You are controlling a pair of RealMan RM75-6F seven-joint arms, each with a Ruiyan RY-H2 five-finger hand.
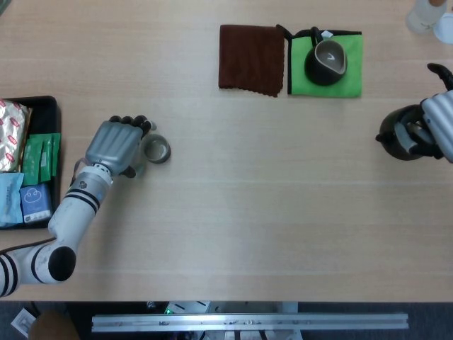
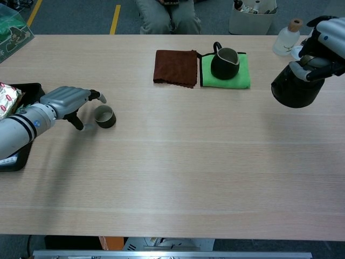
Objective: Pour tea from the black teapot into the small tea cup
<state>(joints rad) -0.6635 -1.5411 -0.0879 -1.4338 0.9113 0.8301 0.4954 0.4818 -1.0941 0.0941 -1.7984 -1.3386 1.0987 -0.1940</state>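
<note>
The small dark tea cup [image 1: 156, 149] [image 2: 104, 116] stands upright on the table at the left. My left hand [image 1: 117, 145] [image 2: 70, 101] lies right beside the cup's left side. Its fingers are apart, curving toward the cup's far-left rim, and its thumb is low beside the cup. Whether they touch the cup is unclear. At the far right my right hand [image 1: 439, 124] [image 2: 325, 43] grips the black teapot [image 1: 401, 140] [image 2: 295, 90] by its handle. The teapot hangs above the table, well away from the cup.
A brown cloth [image 1: 251, 58] and a green cloth [image 1: 352, 78] lie at the back centre, with a black pitcher [image 1: 325, 60] on the green one. A black tray [image 1: 44, 106] of packets sits at the left edge. A bottle [image 2: 284, 40] stands at the back right.
</note>
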